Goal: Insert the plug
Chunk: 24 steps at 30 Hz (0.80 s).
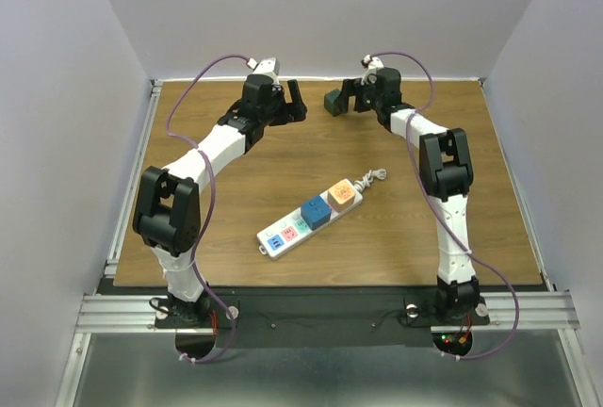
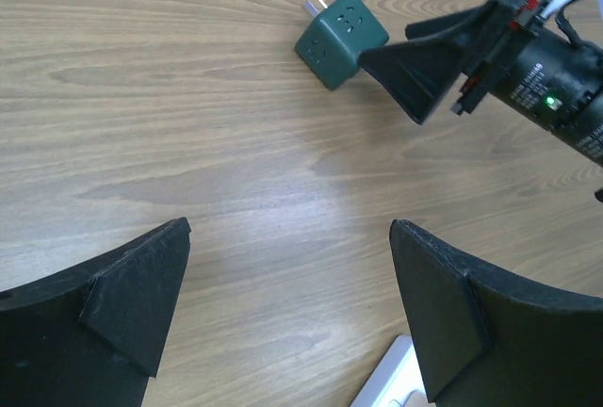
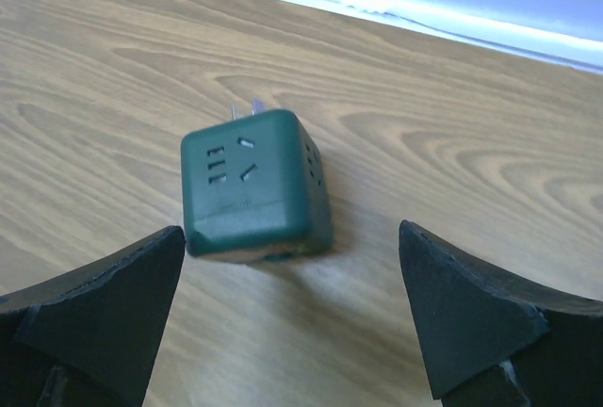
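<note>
While I watch from above, the plug [image 1: 332,101] lies at the far side of the table [image 1: 236,171], just beside the right gripper [image 1: 350,96], whose jaws stand wide and hold nothing. The left gripper [image 1: 294,101] faces it from the other side, equally wide and empty. The strip [image 1: 311,219] lies well apart, mid-table, with a blue cube [image 1: 316,212] and an orange cube [image 1: 341,196] seated on it and free sockets [image 1: 276,240] toward its near-left end.

From the left wrist, the plug [image 2: 339,40] rests on its side, prongs [image 2: 314,4] pointing toward the far edge. One right finger [image 2: 415,68] reaches close to it, not touching as far as I can tell.

From the right wrist, the plug [image 3: 254,190] sits ahead of my spread fingers [image 3: 94,303], in line with the gap. I judge it light and rigid, with smooth, rather slippery plastic faces. I would pinch two opposite flat faces squarely, clear of the prongs, so it cannot twist when pressed into a socket.
</note>
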Tool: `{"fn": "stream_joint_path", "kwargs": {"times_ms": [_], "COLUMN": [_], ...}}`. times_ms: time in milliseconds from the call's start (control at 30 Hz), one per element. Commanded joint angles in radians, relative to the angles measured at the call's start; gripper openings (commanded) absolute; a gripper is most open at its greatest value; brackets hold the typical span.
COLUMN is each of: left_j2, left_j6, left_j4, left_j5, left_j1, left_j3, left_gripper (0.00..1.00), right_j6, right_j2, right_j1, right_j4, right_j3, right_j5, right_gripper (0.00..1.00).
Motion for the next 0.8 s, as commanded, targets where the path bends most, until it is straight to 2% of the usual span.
{"fn": "stream_joint_path", "kwargs": {"times_ms": [0, 367, 700, 767], "left_j2": [-0.010, 0.000, -0.002, -0.003], "left_j6": [0.013, 0.024, 0.023, 0.021], "left_j4": [0.025, 0.020, 0.018, 0.022], "left_j5": [0.019, 0.048, 0.074, 0.074], "left_j1": [0.013, 0.031, 0.045, 0.045], "left_j3": [-0.008, -0.010, -0.008, -0.013], "left_gripper": [0.99, 0.99, 0.99, 0.99], "right_j6": [-0.083, -0.185, -0.208, -0.208], "right_j2": [0.044, 0.175, 0.209, 0.211], "right_j1": [0.034, 0.080, 0.086, 0.088], "right_j4": [-0.050, -0.176, -0.214, -0.224], "right_j3": [0.130, 0.329, 0.360, 0.362], "right_j5": [-0.008, 0.078, 0.158, 0.156], "right_gripper": [1.00, 1.00, 0.99, 0.85]}}
